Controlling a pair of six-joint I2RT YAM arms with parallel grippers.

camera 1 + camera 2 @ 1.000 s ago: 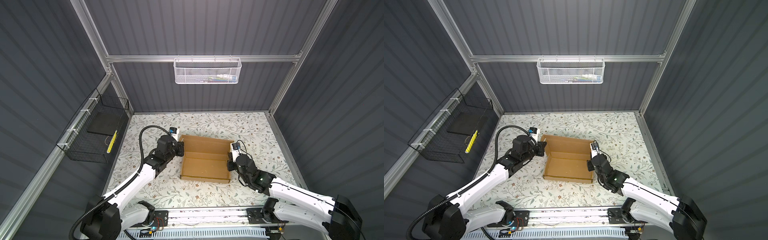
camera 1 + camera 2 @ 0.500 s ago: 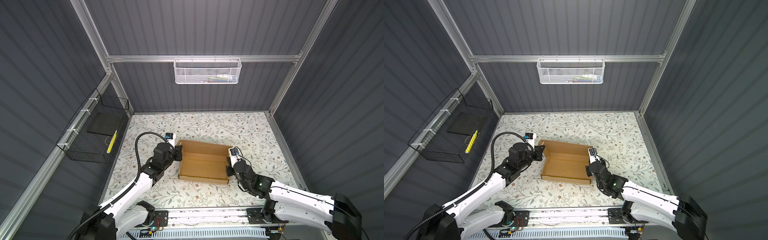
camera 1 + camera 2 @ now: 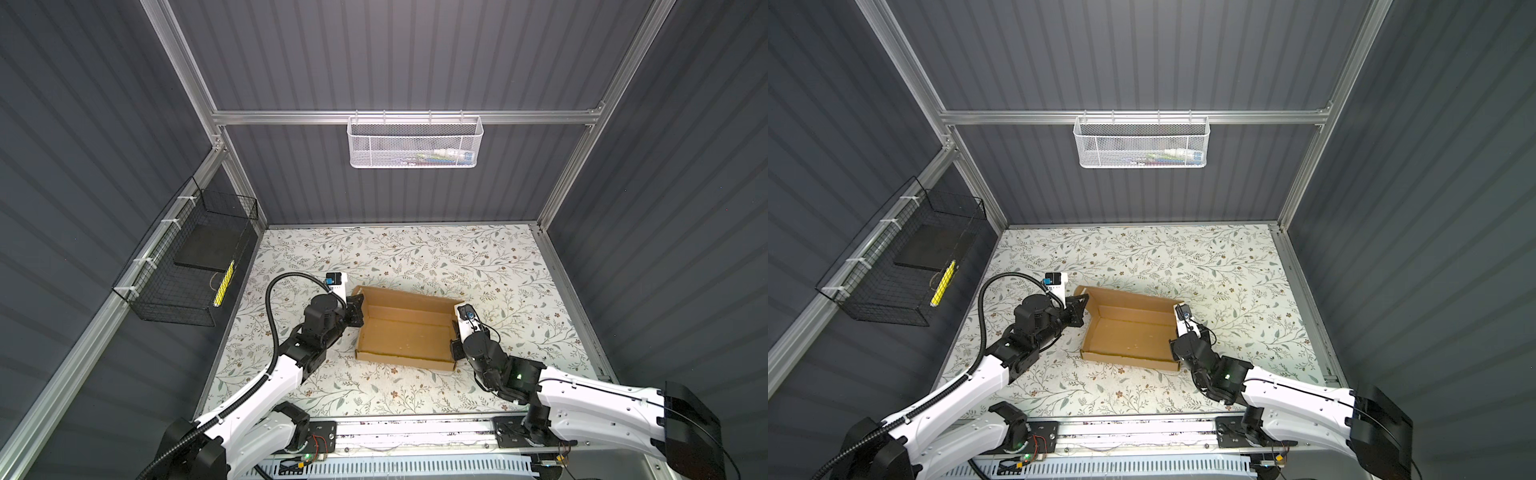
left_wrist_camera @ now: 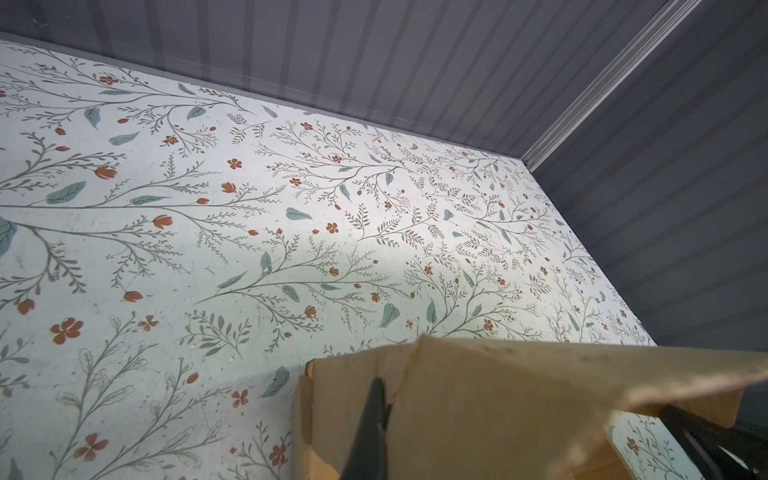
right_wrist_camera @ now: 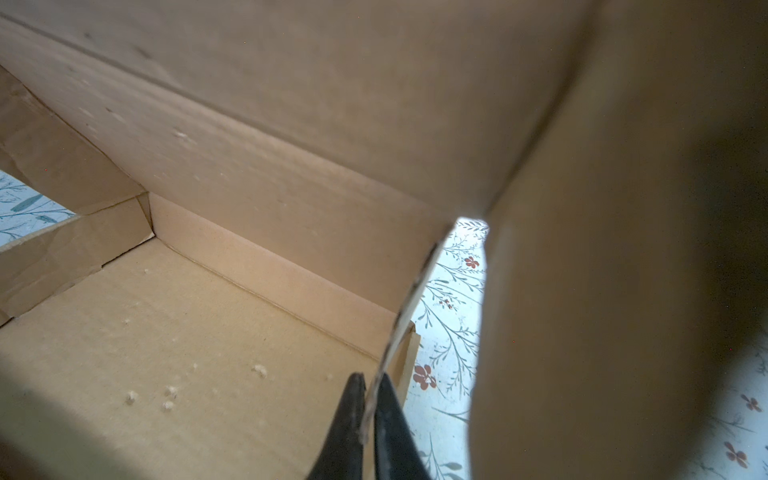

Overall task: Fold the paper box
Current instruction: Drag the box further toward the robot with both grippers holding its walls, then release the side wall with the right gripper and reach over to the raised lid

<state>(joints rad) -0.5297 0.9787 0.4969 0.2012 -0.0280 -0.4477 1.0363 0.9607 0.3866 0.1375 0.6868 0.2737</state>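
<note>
The paper box (image 3: 405, 332) sits on the worktop (image 3: 415, 257). Left jaws pinch its left wall; right jaws pinch its right wall.

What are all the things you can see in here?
paper box: one, brown, open-topped, middle of the table.
table: one, white with flowers and leaves, under the box.
white mesh basket: one, white, hung on the back rail; small things inside, too small to name.
black wire basket: one, black, hung on the left wall.
flat pad: one, black, inside the wire basket.
yellow strip: one, yellow, inside the wire basket.
left arm, right arm: two, white and black, near edge.
left gripper: one, black, shut on the box's left end.
right gripper: one, black, shut on the box's right wall.
</note>
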